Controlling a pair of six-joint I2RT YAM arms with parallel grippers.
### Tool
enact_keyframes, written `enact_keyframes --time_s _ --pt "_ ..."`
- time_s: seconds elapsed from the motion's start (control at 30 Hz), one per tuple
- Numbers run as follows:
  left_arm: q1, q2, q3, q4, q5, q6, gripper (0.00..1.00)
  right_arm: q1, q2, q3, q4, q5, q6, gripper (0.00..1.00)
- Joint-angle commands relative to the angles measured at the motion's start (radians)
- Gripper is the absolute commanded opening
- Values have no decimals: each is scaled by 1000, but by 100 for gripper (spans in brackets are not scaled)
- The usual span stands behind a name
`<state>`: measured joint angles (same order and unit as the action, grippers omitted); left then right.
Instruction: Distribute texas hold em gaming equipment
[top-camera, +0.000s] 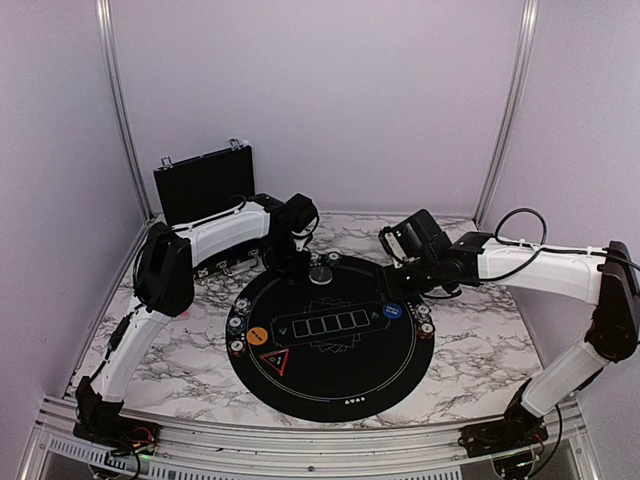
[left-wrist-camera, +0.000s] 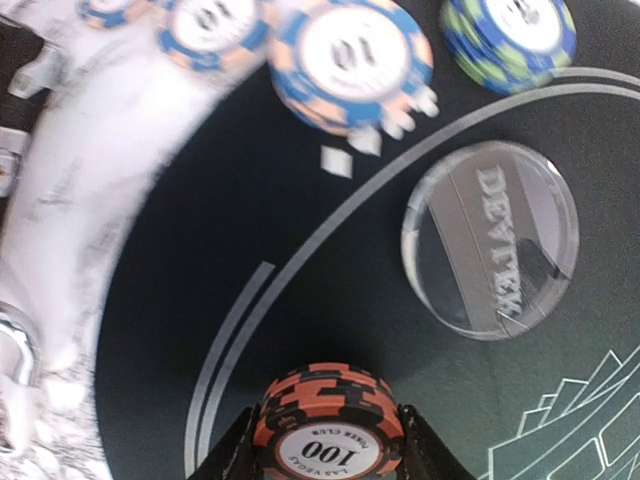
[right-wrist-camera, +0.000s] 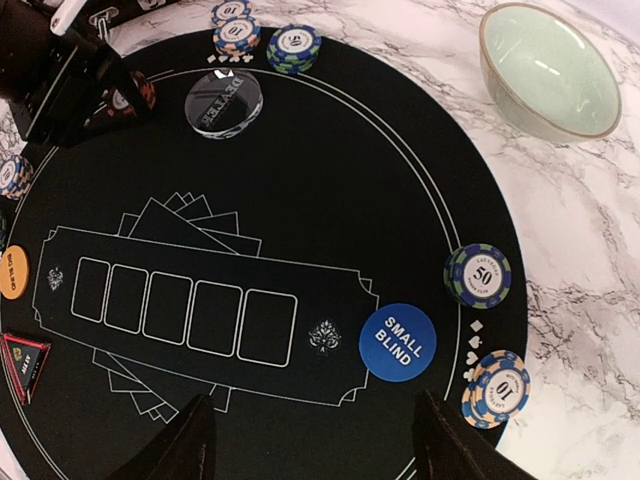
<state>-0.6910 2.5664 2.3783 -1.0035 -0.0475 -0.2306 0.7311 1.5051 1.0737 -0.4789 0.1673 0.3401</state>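
The texas hold em gaming equipment lies on a round black mat (top-camera: 330, 385). My left gripper (left-wrist-camera: 328, 445) is shut on a small stack of orange-and-black "100" chips (left-wrist-camera: 328, 400) at the mat's far edge, beside the clear dealer button (left-wrist-camera: 490, 240). Blue-and-peach "10" chips (left-wrist-camera: 350, 60) and a green-and-blue stack (left-wrist-camera: 510, 30) sit beyond it. My right gripper (right-wrist-camera: 315, 445) hangs open above the mat with nothing between its fingers. Just ahead of it are the blue small blind disc (right-wrist-camera: 398, 342), a "50" stack (right-wrist-camera: 478, 276) and a "10" stack (right-wrist-camera: 497, 388).
A pale green bowl (right-wrist-camera: 545, 70) stands on the marble right of the mat. An open black case (top-camera: 205, 185) sits at the back left. An orange disc (top-camera: 257, 336), a red triangle marker (top-camera: 275, 360) and more chip stacks (top-camera: 237, 324) line the mat's left edge.
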Motion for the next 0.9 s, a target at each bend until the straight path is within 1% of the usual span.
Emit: enact_keyframes --time_s 0.0,0.3,0.37,0.43,0.53,0.63,0.87 --pt "21 32 55 -38 -22 28 43 9 1 27 0 12 2 65" --pt "25 63 66 -38 -27 39 43 9 24 50 2 0 -6 65" --pt "28 65 68 -38 -26 38 44 8 26 52 0 -2 -4 65" --pt "28 65 70 -38 -28 36 49 9 26 52 0 -4 -4 65" --pt "31 61 69 -38 -35 35 59 10 24 54 -5 -4 -1 65" --pt "34 50 73 -38 -37 33 67 9 23 60 -11 -4 0 65" --pt "47 -47 70 -37 -47 31 76 11 30 91 -21 -9 4 65"
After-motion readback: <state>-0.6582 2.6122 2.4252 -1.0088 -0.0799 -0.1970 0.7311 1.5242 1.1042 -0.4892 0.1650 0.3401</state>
